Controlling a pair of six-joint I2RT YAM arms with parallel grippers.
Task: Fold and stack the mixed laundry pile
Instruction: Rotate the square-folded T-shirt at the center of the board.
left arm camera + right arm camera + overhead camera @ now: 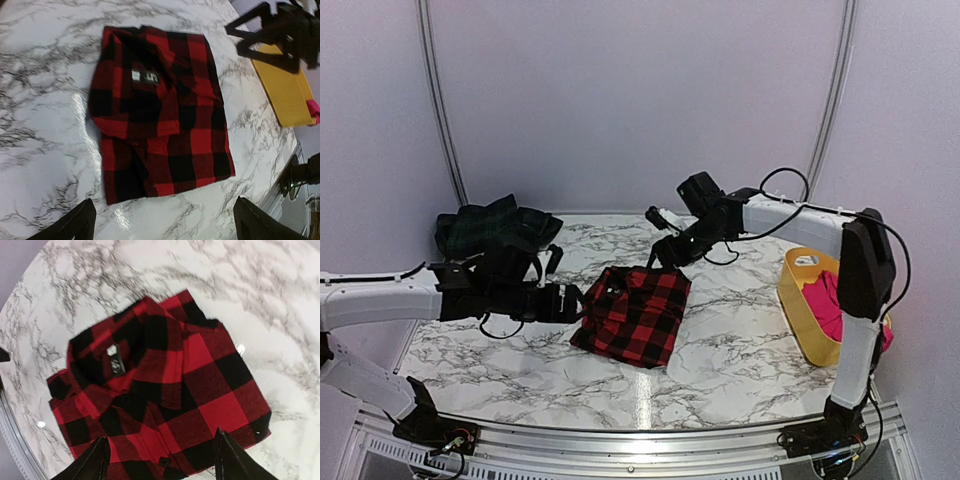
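Marble table, one red-black checked shirt, one plaid garment, one pink garment, left fingers wide, right fingers wide

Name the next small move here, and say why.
Probably close the left gripper on the nearest edge of the shirt, to carry it to the plaid garment at far left. The shirt lies folded flat on the table, and both the left gripper and the right gripper are open, holding nothing.

White tube links on left arm and right arm, black blocks at every joint. Thin black cables looping off the right. Black, pointed fingers on left hand and right hand.
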